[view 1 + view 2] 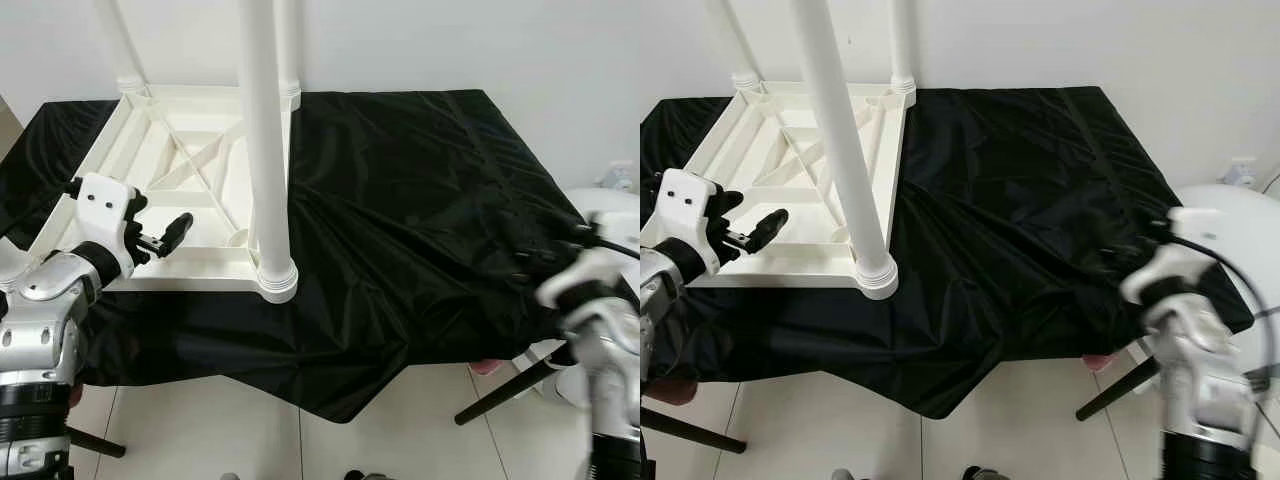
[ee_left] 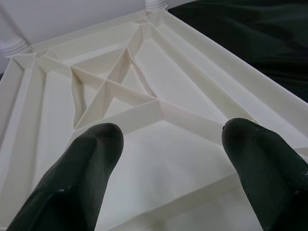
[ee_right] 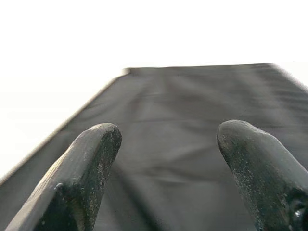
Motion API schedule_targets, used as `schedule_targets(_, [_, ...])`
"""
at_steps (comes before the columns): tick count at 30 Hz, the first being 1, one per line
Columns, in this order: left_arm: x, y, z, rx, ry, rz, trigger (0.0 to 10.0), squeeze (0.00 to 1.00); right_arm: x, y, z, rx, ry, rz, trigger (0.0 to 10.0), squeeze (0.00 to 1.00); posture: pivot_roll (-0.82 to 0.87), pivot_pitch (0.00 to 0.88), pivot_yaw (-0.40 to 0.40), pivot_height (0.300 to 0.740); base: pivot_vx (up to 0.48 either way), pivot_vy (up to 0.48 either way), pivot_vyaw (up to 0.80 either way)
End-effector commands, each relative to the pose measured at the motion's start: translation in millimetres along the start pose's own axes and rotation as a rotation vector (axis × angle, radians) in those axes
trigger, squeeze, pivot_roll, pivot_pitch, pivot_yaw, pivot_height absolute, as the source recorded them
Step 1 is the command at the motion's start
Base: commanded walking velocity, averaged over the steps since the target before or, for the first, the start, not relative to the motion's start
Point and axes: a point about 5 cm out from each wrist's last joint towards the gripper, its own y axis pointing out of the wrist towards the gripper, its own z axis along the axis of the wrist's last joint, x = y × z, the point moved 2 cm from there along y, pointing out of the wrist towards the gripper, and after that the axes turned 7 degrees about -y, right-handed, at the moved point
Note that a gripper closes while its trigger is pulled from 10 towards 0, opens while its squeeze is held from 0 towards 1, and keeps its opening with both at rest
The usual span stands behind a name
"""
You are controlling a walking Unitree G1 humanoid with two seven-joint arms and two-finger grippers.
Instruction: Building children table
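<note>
There is one white table top [image 1: 190,190], lying upside down on one black cloth [image 1: 420,200]. Three white legs [image 1: 262,130] stand up from its corners, and their three round bases can be seen. There are two grippers, the left gripper [image 2: 166,144] and the right gripper [image 3: 168,159], each with two black fingers.

An upturned tabletop [image 1: 170,190] lies on the cloth [image 1: 400,220] at the table's far left corner, its underside up. Legs stand upright from its corners: one [image 1: 262,140] at the near right corner, others [image 1: 902,45] along the far edge. The left gripper [image 1: 165,238] sits over the tabletop's near left part. The right gripper [image 3: 166,159] is at the table's right edge, over the cloth.
</note>
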Motion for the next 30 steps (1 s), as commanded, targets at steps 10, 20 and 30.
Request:
schedule_targets(10, [-1.5,-9.4,3,0.060,0.012,0.212,10.0,0.00,-63.8,34.2,-18,0.012,0.055,0.287,10.0,0.00,-0.03,0.156,-0.011,0.740,0.000,0.000,0.00])
schedule_targets(20, [8.4,-12.8,-6,0.032,0.031,0.180,10.0,0.00,-102.9,39.2,-23,-0.002,0.080,0.618,10.0,0.00,0.00,0.136,-0.039,0.740,0.000,0.000,0.00])
schedule_targets(30, [12.6,-13.4,-11,0.017,0.038,0.172,10.0,0.00,-110.8,37.9,-24,-0.003,0.050,0.723,10.0,0.00,0.01,0.122,-0.055,0.740,0.000,0.000,0.00])
